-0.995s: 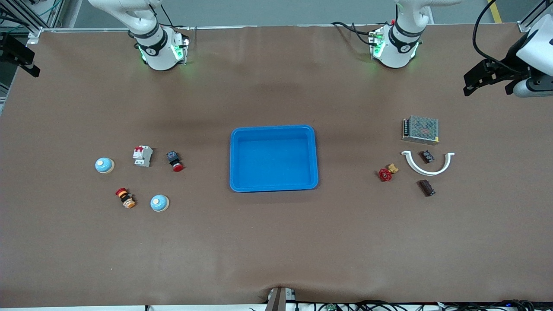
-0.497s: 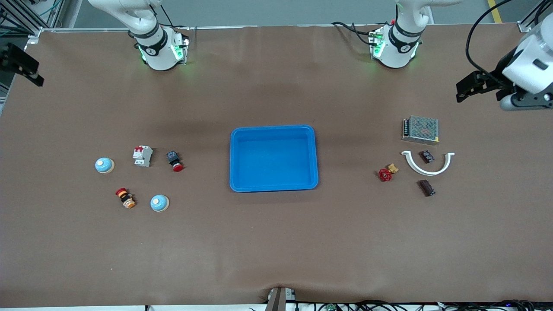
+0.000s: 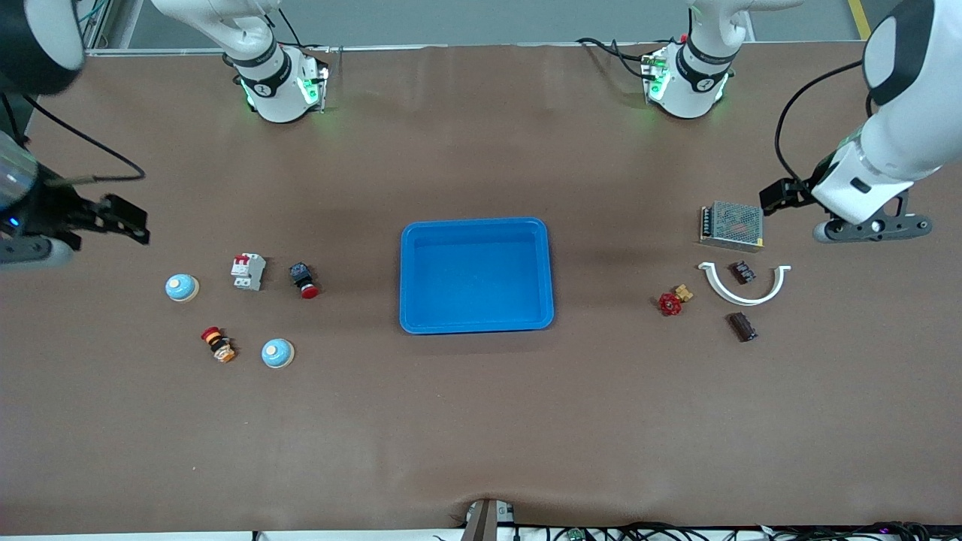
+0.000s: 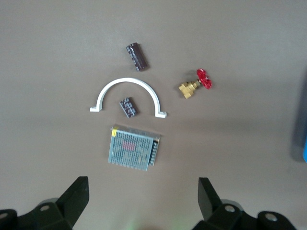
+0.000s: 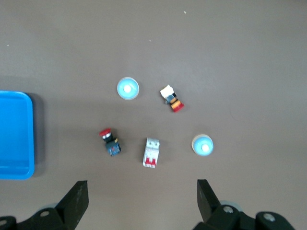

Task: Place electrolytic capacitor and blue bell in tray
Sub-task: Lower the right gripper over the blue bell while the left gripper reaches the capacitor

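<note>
Your left gripper [image 3: 778,197] hangs high in the air over the table [image 3: 481,421] at the left arm's end, its fingers [image 4: 76,196] spread wide apart and holding nothing. That arm reaches down with the wrist angled toward the parts below. Your right gripper [image 3: 124,220] hovers over bare table at the right arm's end, likewise spread and empty.

You can see the electrolytic capacitor [image 3: 742,327], a dark cylinder, lying on its side nearer the front camera than the white half-ring clamp [image 3: 744,285]. A small dark terminal block [image 3: 743,271] sits inside the clamp's arc, and a red-handled brass valve [image 3: 673,300] lies between the clamp and the tray.

Two blue bells [image 3: 277,353] [image 3: 181,287] rest among a white circuit breaker [image 3: 248,270] and two red pushbuttons [image 3: 304,279] [image 3: 218,343]. The blue tray [image 3: 476,225] sits mid-table.
</note>
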### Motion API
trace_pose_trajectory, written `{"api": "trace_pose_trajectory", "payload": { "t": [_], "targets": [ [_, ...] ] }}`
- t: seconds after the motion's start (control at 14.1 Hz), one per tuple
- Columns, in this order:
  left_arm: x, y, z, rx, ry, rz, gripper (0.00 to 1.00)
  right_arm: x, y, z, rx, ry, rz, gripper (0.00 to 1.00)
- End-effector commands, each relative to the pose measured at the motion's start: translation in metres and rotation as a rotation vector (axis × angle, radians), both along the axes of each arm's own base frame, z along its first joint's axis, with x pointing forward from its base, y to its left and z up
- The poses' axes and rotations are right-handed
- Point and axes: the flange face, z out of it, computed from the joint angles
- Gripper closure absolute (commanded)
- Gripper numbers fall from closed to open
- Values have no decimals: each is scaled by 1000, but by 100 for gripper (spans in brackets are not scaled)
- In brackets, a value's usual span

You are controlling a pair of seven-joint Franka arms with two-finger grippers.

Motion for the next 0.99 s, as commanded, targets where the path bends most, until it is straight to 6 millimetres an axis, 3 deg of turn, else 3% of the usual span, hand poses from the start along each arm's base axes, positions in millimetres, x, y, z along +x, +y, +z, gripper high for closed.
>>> {"api": "trace_pose_trajectory", "payload": {
  "t": [0.0,0.07,0.21,0.43,0.5,0.71,0.92],
  "targets": [
    [-14,25,-34,14,-33,32,0,21,7,-20,40,-25,-8,0],
    [-17,27,-52,12,-37,34,0,27,6,-34,91,-12,-25,0],
    [-24,54,-86,10,-60,107,0,38,14,-67,129,27,-17,0],
    [-34,85,-141,2,-88,173,0,49,55,-125,105,93,33,0],
    [-33,89,-159,-1,-81,196,0,57,57,-146,104,91,37,0],
    [-27,99,-194,-6,-74,279,16,66,66,-204,93,77,62,0],
    [-23,98,-223,-8,-78,361,32,63,52,-245,47,14,182,0]
  ]
}}
